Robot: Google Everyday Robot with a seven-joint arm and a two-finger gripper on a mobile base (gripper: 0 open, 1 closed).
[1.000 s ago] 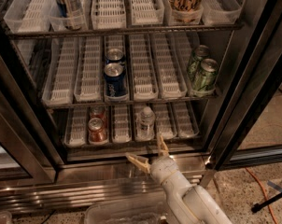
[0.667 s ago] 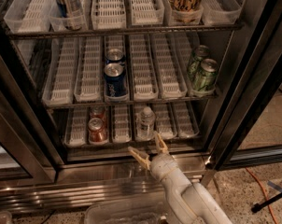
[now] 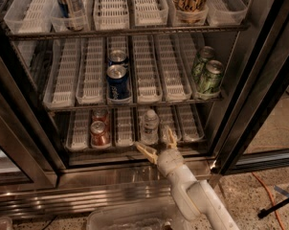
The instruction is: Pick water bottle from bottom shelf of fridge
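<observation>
At the foot of the large stainless-steel fridge (image 3: 111,176) with dark-framed glass doors, extending on a white arm (image 3: 192,195) toward the dark wire bottom shelf (image 3: 124,126) lined with narrow white slotted trays (image 3: 188,121). Hovering with the cream two-fingered hand (image 3: 159,145) just before the shelf's front edge, fingers spread wide, grasping nothing. Facing the small clear ribbed water bottle (image 3: 150,127) with a white cap, standing upright in a middle tray just beyond the fingertips, untouched. Leaving two red soda cans (image 3: 100,132) sitting two lanes to its left.
</observation>
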